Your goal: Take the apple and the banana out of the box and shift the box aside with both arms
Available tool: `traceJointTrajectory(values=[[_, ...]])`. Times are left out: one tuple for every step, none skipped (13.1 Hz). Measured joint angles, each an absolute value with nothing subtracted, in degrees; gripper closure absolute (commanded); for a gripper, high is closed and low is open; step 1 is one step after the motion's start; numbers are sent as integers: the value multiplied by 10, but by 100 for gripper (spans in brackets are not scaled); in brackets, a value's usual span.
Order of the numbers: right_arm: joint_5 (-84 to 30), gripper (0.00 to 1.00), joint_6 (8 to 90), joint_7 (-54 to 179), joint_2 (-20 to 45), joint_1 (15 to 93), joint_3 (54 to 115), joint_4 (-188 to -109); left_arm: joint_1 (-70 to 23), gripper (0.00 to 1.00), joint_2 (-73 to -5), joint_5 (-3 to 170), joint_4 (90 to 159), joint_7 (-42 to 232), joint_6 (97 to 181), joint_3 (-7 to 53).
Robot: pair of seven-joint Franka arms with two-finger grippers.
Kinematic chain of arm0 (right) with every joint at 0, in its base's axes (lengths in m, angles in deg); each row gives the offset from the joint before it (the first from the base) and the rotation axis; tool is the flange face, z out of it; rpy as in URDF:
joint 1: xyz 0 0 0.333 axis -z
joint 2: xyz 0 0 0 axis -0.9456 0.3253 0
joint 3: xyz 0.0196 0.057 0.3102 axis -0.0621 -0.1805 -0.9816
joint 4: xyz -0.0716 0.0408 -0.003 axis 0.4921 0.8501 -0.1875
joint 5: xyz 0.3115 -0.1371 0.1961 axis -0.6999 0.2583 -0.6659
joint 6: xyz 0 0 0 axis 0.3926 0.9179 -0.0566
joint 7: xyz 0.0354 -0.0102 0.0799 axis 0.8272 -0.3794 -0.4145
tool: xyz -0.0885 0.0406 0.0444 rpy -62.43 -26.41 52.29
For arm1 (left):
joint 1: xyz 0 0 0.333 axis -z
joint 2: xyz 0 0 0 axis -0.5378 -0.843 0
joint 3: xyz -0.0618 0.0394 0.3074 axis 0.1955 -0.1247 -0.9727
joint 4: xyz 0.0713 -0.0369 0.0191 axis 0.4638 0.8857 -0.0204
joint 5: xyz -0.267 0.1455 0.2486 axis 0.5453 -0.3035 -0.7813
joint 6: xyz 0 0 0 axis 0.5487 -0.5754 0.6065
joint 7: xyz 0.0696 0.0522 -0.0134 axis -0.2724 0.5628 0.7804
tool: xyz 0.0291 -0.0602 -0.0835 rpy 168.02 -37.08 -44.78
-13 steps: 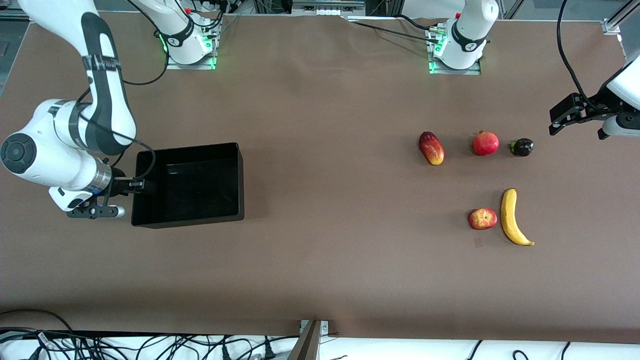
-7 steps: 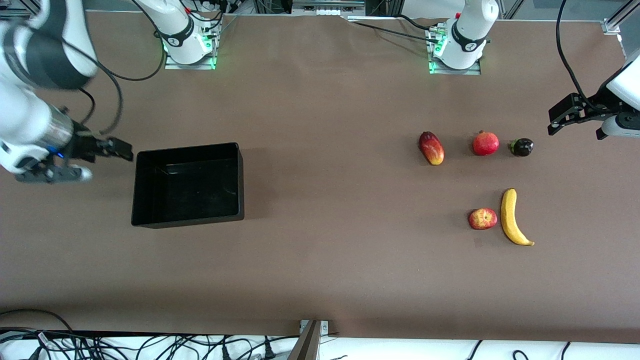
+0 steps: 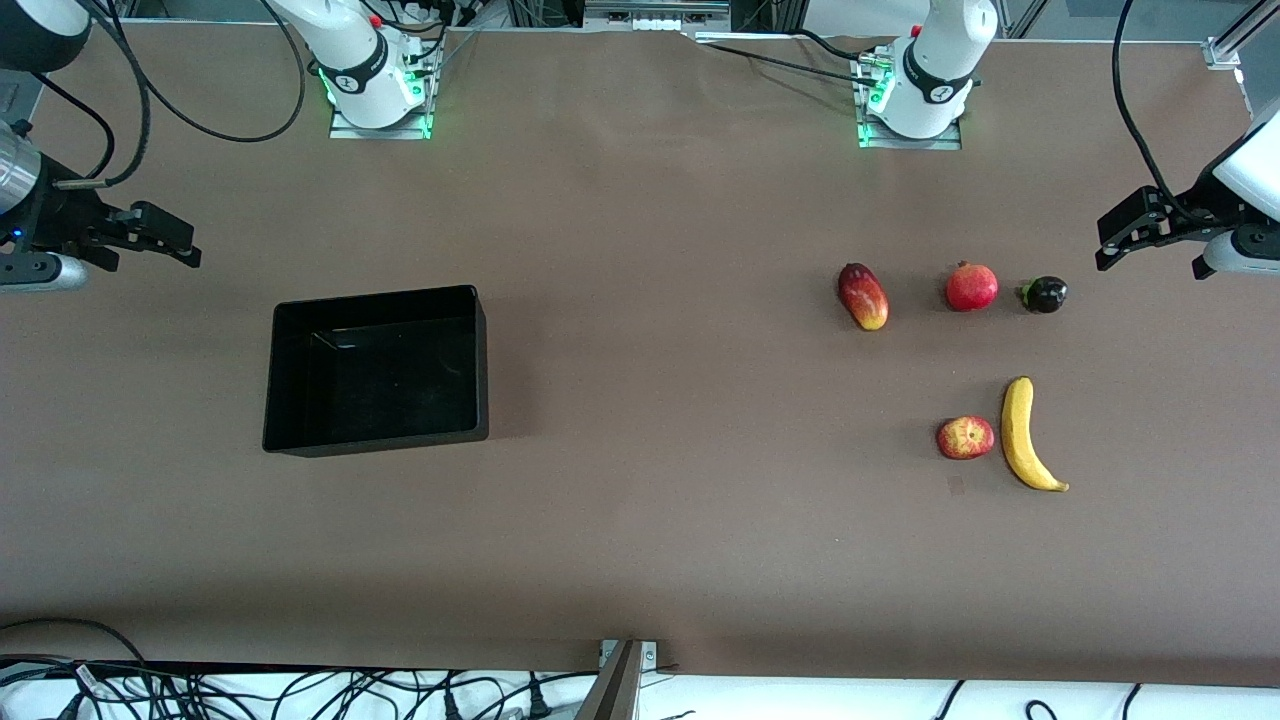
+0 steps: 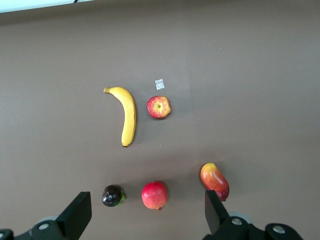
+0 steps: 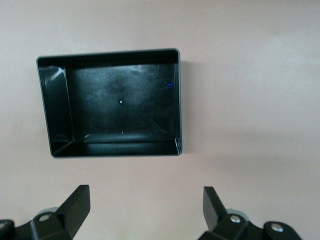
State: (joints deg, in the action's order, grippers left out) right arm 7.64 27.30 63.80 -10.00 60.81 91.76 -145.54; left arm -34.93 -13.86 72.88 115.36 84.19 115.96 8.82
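The box (image 3: 378,370) sits empty toward the right arm's end, apple (image 3: 965,438) and banana (image 3: 1028,436) well apart from it; best just to retreat cleanly. The right gripper (image 3: 158,236), spread wide, has lifted off the box wall; the left gripper (image 3: 1125,228) waits, spread.

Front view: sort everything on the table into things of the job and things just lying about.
Job: apple and banana, side by side on the table; empty box toward the right arm's end.

Lying about: mango, pomegranate, dark round fruit, in a row farther from the camera.
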Motion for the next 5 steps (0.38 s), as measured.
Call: traceJointTrajectory(values=[[73,0,267,650,-100,657,880,-1454,-349,0,-139,729,1154,842,1160,88],[73,0,266,657,-100,694,850,-1453,-349,0,-139,729,1154,842,1160,88],[73,0,266,664,-100,715,834,-1452,-349,0,-139,729,1154,842,1160,88],[73,0,265,666,-100,722,826,-1452,-349,0,-139,729,1154,842,1160,88],[74,0,265,666,-100,723,823,-1449,-349,0,-139,729,1154,842,1160,88]])
